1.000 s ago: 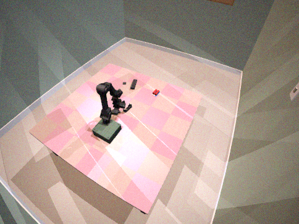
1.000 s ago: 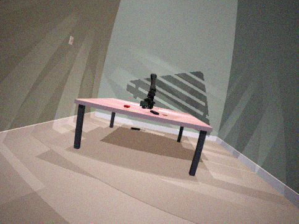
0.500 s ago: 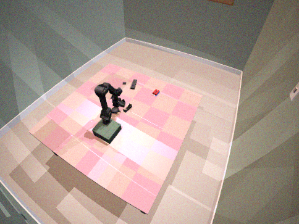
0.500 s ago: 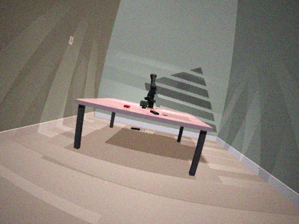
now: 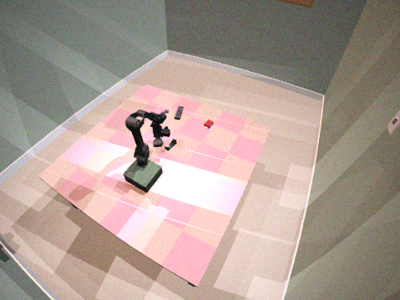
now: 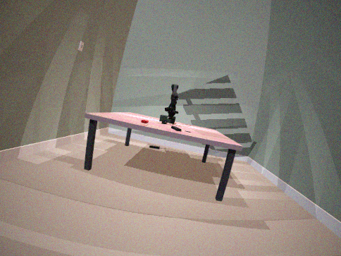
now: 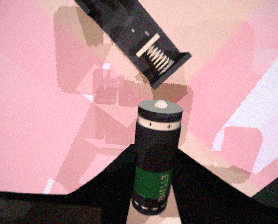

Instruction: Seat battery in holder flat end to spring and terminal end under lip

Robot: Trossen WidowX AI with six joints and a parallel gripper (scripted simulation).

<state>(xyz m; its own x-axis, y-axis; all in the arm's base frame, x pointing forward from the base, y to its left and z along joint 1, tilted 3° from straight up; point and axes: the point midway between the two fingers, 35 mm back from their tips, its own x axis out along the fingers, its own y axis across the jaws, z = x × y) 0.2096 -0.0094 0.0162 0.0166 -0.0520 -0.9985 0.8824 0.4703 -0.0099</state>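
The battery (image 7: 158, 157) is black with a green band and a pale ring. It shows in the wrist view with its terminal end toward the holder. My gripper (image 7: 153, 151) (image 5: 158, 144) is shut on the battery, one dark finger on each side. Whether the battery touches the table cannot be told. The black holder (image 7: 131, 37) (image 5: 170, 145) lies beyond the terminal end, turned at a slant to the battery, its spring (image 7: 160, 58) at the near end. The battery is outside the holder. The holder's far end and lip are out of the wrist view.
On the pink chequered table (image 5: 186, 244) (image 6: 116, 118), a long dark object (image 5: 178, 112) (image 6: 176, 128) lies beyond the holder. A red object (image 5: 208, 123) (image 6: 144, 121) lies farther to the right in the top view. The arm's green base (image 5: 143, 175) stands behind the gripper.
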